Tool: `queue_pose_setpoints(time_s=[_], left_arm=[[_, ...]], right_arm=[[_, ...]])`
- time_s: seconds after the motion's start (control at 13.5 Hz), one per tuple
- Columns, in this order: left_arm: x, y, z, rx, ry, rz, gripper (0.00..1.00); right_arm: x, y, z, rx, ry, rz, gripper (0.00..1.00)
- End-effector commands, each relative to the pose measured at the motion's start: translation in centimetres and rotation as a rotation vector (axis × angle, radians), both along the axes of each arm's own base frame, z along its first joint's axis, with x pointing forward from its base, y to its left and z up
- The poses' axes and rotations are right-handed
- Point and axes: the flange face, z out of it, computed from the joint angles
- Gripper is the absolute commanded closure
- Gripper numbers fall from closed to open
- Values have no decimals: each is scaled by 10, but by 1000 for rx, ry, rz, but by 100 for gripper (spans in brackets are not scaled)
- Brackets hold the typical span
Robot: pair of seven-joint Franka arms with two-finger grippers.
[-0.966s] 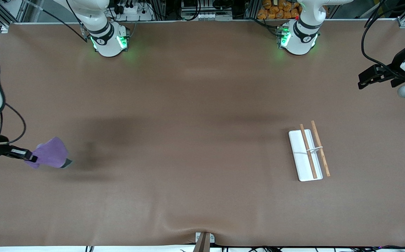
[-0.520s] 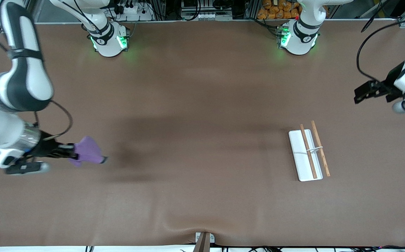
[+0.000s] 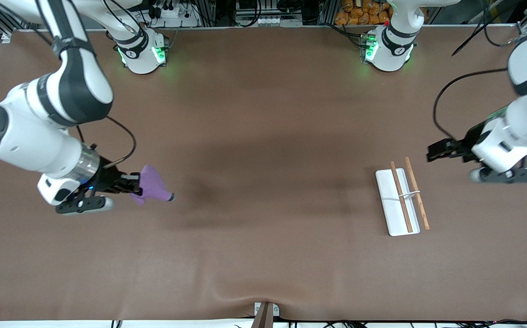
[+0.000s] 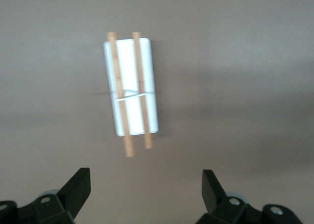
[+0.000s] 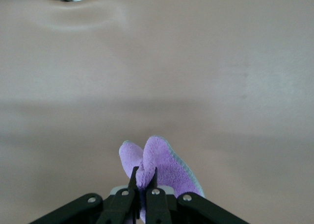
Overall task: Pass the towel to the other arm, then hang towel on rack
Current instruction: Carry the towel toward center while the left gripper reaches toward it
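We judge the task to be at its first stage: the towel (image 3: 153, 187) is picked up, the handover is not yet made, and the hanging is not yet begun.

1. Right gripper (image 3: 132, 184): we see its 2 fingers pressed tight together on a bunched fold of the towel. The purple cloth hangs from the tips in the air, over the bench toward the right arm's end, with its grey underside showing at the free corner. In the right wrist view the towel (image 5: 157, 167) is pinched between the closed fingers and no part of it touches the bench.

2. Left gripper (image 3: 436, 151): we see its fingers spread wide and holding nothing. It hovers over the bench near the left arm's end, just beside the rack (image 3: 400, 198) on the side toward the arm bases. The left wrist view shows both fingertips apart with the rack (image 4: 131, 89) between them, lower down.

3. Rack: it lies flat on the bench toward the left arm's end, nothing draped on its 2 wooden rods.

4. Remaining steps, in our judgement: bring both grippers together over the middle of the bench, transfer the towel to the left gripper, release the right gripper, then drape the towel over the rods.
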Motion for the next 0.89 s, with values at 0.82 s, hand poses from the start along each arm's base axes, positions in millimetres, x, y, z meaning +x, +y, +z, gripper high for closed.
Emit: queue_pose_setpoints(time_s=[0.82], left_arm=[[18,-142,-100,-340,201,149,0]], right_arm=[[-61,155,44,261,72,-137,100]])
